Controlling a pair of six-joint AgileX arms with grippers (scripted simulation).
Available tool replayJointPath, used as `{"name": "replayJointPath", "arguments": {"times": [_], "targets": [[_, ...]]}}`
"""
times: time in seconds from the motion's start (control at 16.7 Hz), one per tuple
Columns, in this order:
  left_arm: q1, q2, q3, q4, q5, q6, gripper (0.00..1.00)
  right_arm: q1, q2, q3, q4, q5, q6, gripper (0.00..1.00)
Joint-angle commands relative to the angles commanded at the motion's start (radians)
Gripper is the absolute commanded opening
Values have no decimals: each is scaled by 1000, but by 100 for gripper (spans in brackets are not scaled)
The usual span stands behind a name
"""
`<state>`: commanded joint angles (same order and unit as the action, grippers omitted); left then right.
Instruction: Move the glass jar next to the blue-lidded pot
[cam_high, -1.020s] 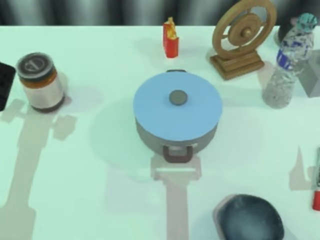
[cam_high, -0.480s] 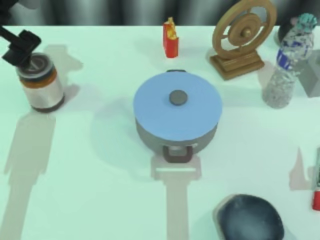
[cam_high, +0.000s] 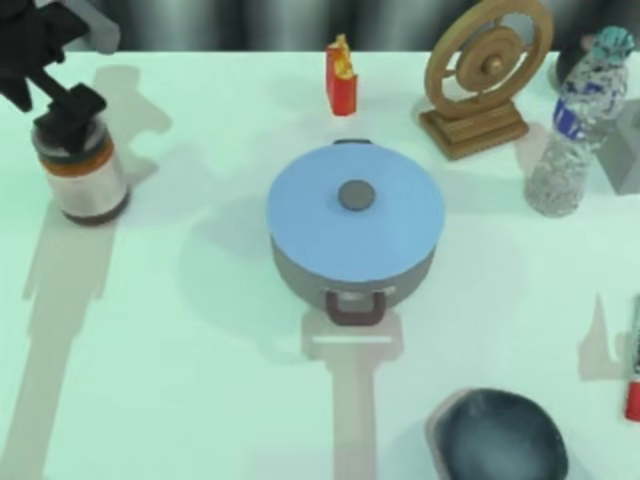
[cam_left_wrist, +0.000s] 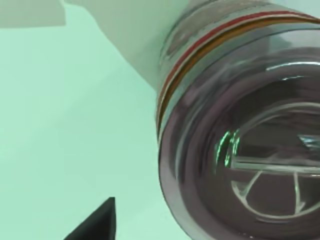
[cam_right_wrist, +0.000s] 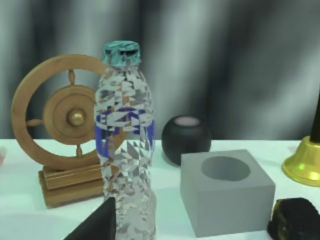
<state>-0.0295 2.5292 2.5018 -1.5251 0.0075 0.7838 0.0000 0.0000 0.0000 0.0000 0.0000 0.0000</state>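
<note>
Your left gripper (cam_high: 72, 108) hangs right over the dark grey lid of the small cylindrical glass jar with the orange-brown band (cam_high: 82, 168), which stands directly beneath it on the pale green desk (cam_high: 200, 380). You cannot tell whether the fingers are spread or closed. This looks like the approach to the grasp: next, lower around the jar and close. The wide grey metal pot with the flat light-blue lid (cam_high: 355, 225) sits well apart from the gripper. Your right arm is parked out of the top view.
</note>
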Motion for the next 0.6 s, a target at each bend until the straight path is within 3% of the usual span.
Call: {"name": "replayJointPath", "arguments": {"times": [0.24,0.6], "targets": [[-1,91,122,-49,0,31,100,0,0,0,0,0,0,100],[5,94,126,-50,0,32,100,0,0,0,0,0,0,100]]}}
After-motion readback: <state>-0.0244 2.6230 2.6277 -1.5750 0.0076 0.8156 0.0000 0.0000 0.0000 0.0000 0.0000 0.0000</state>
